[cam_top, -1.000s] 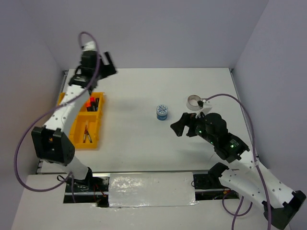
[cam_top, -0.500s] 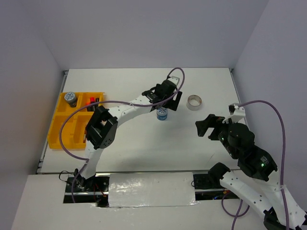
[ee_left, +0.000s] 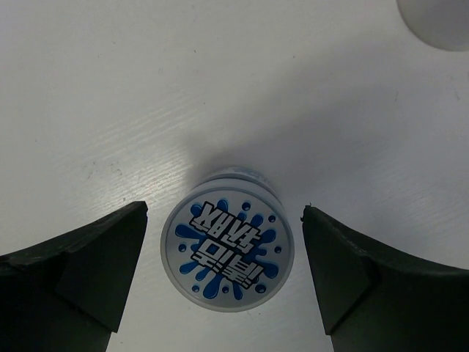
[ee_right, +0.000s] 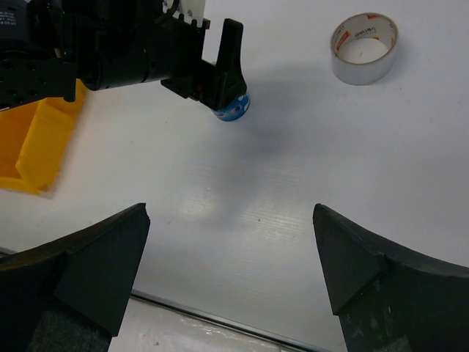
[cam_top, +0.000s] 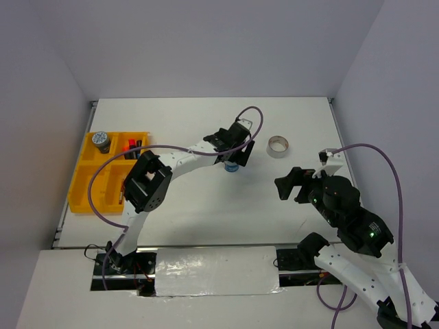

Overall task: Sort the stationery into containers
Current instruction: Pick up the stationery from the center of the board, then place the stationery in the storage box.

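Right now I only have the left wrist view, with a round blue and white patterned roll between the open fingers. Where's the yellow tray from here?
Observer: The flat yellow-orange plastic tray sits at the left edge of the white table, well left of your round blue-and-white roll.
Operator: Anything in it yet?
Observer: A matching round patterned roll lies in its far-left compartment.
Operator: Is the right hand in my way?
Observer: No, the right hand hovers open, off to your roll's right.
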Controlling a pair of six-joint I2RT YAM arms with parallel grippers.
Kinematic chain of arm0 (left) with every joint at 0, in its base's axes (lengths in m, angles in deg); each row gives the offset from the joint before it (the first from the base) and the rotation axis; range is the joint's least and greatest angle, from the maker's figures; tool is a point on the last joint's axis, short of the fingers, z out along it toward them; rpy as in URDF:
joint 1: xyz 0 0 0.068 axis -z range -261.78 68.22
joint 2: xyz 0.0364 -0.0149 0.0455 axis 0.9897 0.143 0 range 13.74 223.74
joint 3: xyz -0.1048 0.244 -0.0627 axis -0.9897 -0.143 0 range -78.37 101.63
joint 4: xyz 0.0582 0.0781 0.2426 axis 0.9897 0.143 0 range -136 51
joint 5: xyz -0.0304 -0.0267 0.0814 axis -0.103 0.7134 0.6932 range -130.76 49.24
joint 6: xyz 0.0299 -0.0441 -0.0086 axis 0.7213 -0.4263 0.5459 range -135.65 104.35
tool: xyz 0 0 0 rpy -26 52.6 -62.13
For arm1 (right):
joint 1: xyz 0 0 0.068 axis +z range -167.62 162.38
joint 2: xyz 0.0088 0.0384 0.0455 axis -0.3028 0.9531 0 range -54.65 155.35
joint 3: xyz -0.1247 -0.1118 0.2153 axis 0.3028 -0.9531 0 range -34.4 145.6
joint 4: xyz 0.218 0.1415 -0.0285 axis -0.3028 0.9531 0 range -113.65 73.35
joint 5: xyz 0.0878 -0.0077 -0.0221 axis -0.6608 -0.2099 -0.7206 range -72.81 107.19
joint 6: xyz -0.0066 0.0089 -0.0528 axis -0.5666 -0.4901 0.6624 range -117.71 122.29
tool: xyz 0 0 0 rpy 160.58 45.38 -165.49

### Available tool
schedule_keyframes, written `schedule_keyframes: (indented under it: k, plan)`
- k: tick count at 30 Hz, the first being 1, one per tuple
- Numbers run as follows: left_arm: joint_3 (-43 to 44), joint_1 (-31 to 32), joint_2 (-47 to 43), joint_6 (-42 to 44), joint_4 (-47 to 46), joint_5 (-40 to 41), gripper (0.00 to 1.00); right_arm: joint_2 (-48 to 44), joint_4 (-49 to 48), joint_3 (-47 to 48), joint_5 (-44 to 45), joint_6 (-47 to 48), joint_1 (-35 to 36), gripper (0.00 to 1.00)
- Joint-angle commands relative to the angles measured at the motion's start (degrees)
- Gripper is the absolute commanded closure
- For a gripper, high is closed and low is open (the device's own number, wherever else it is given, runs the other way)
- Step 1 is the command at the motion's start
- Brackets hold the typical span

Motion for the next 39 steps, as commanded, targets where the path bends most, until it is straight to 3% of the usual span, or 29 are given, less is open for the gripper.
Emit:
schedule_keyframes:
  k: [1,4,5,7,8,9,10,11,12,16,21,22,25,31,33,39]
  plan:
    - [-1.4,0.1,-2.2,-0.5,-1.5,0.3,0.01,0.7,-2.3,-0.7,-1.4,1.3,-0.1,0.0]
    - [-3.0,-0.2,-2.6,-0.7,-2.2,0.0,0.04,0.8,-2.7,-0.9,-2.2,1.2,-0.3,0.0]
    - [-3.1,-0.3,-2.6,-0.8,-2.4,0.0,0.1,0.8,-2.8,-0.9,-2.2,1.2,-0.2,0.0]
    - [-3.2,-0.3,-2.9,-0.3,-2.5,-0.6,0.33,0.8,-2.8,-0.8,-2.3,1.3,-0.3,0.0]
    - [-3.2,-0.3,-3.0,-0.1,-2.5,-0.4,0.55,0.7,-2.8,-0.8,-2.3,1.3,-0.2,0.0]
    - [-3.3,-0.3,-3.3,0.1,-2.5,-0.4,0.69,0.7,-2.8,-0.8,-2.2,1.3,-0.2,0.0]
    - [-3.3,-0.3,-4.0,0.2,-2.5,-0.4,0.78,0.7,-2.9,-0.7,-2.2,1.6,-0.2,0.0]
    - [-3.0,-0.6,-4.5,0.2,-2.0,0.2,0.93,0.7,-2.8,-0.7,-2.2,1.7,-0.2,0.0]
    - [-3.0,-0.9,-6.5,0.3,-1.0,0.6,1.0,0.7,-2.7,-0.6,-2.1,1.9,-0.2,0.0]
    - [-2.6,-3.5,-14.9,0.6,3.1,6.6,1.0,0.9,-3.6,-0.9,-2.8,2.5,-0.2,0.0]
    - [-2.1,-21.0,-24.6,-4.6,13.6,11.2,1.0,2.0,-5.6,-2.4,-5.3,2.8,-0.2,0.0]
    - [-3.8,-27.3,-27.5,-5.1,14.8,10.8,1.0,2.1,-6.3,-2.7,-5.5,2.8,-0.2,0.0]
    - [-7.1,-37.7,-31.8,-3.3,14.4,5.1,1.0,2.3,-8.0,-3.5,-6.3,2.8,-0.2,0.0]
    - [-10.3,-52.9,-32.1,-2.9,15.1,-2.0,1.0,3.9,-9.6,-3.4,-8.9,3.5,-0.1,0.0]
    - [-12.9,-56.8,-32.5,-3.2,13.2,-4.1,1.0,3.8,-9.8,-3.7,-9.7,4.0,-0.2,0.0]
    - [-15.5,-60.5,-32.5,-3.5,11.2,-3.9,1.0,3.6,-10.5,-5.2,-12.8,5.4,-0.2,0.0]
